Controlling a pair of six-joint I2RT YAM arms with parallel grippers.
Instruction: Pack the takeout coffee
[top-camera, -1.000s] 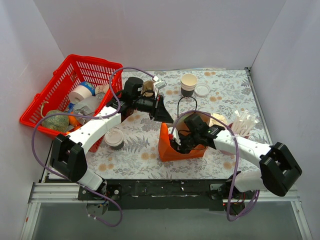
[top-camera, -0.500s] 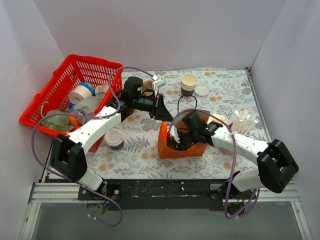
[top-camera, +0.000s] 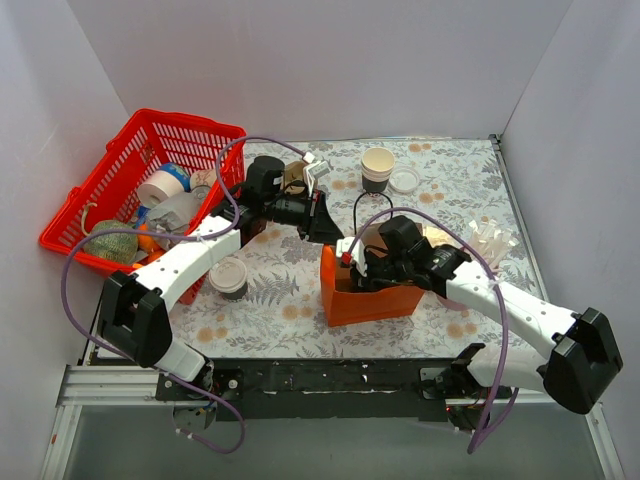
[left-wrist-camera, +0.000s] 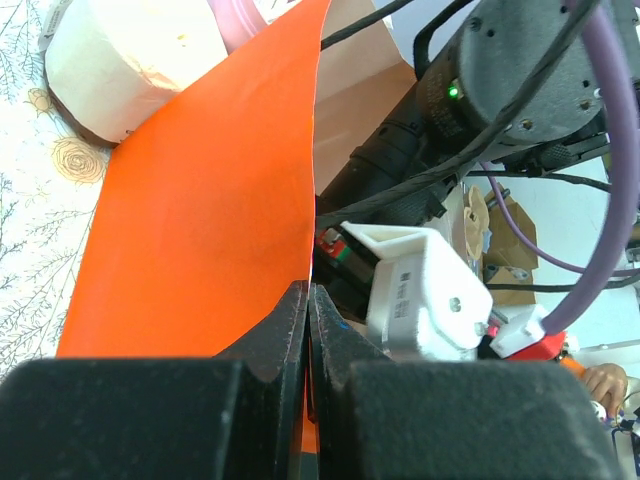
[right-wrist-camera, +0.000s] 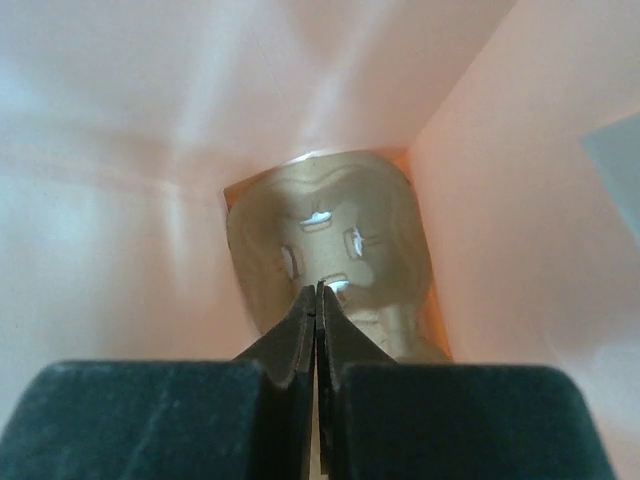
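Note:
The takeout coffee (top-camera: 228, 277), a lidded paper cup, stands on the table left of the orange paper bag (top-camera: 372, 298). My left gripper (top-camera: 328, 236) is shut on the bag's top left edge; in the left wrist view the jaws (left-wrist-camera: 310, 292) pinch the orange paper (left-wrist-camera: 200, 230). My right gripper (top-camera: 358, 270) reaches down inside the bag. In the right wrist view its jaws (right-wrist-camera: 317, 292) are shut with nothing seen between them, just above a brown cardboard cup carrier (right-wrist-camera: 335, 235) on the bag's floor.
A lidless cup (top-camera: 378, 165) and a loose white lid (top-camera: 405, 180) sit at the back of the table. A red basket (top-camera: 100, 190) of groceries stands at the left. White packets (top-camera: 488, 243) lie at the right, beyond the right arm.
My right arm has swung right and its gripper has risen a little in the bag. The bag now stands squarer and more open. The left gripper keeps its hold.

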